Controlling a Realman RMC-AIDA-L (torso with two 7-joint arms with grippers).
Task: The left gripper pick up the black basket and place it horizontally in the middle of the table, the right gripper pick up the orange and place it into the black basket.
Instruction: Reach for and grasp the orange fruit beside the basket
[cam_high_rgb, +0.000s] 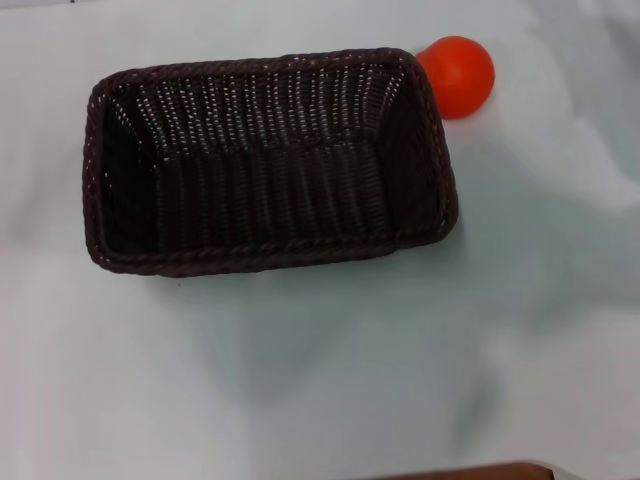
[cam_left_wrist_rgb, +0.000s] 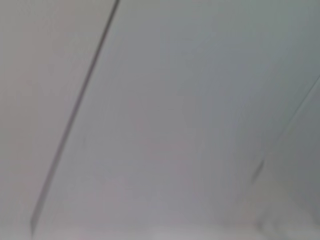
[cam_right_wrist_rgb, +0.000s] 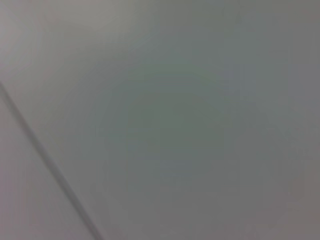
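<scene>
Seen from head cam: basket (cam_high_rgb: 270, 160) on table (cam_high_rgb: 330, 370), upper-left of centre, long axis running left-right w/ slight tilt, open side up, nothing inside. Dark woven walls sloping in to flat bottom, braided rim all round. Just beside basket's far right corner: orange (cam_high_rgb: 457, 76), on table, outside basket, touching or nearly touching rim, can't tell which. Brown edge strip at table's near side, right of centre. No arm or gripper visible from head cam. Both wrist cams: only pale blurred surface w/ thin dark lines across it. Left and right gripper out of sight, so finger opening can't be told.
</scene>
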